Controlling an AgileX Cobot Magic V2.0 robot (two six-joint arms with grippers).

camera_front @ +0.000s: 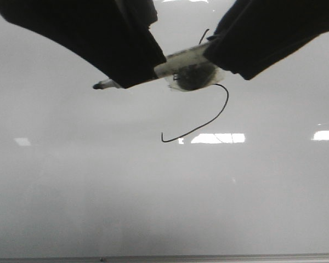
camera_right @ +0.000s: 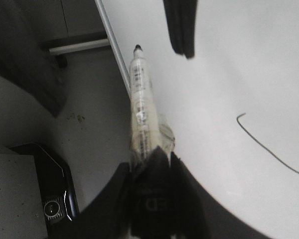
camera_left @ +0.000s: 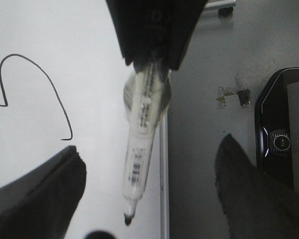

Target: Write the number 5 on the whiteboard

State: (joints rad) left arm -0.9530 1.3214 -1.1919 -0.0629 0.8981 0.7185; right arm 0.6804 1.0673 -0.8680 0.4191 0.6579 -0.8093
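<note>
The thin black hand-drawn number 5 [camera_front: 208,123] sits mid-board on the glossy pale whiteboard [camera_front: 98,192], its curve open. Just above it, the right gripper [camera_right: 152,172] clamps a white black-tipped marker [camera_front: 178,61]. The left gripper [camera_left: 149,199] hangs spread apart, empty.

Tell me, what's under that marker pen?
Under the marker lies the whiteboard, bearing a curved black line. The line's upper part is hidden behind marker and jaws.
</note>
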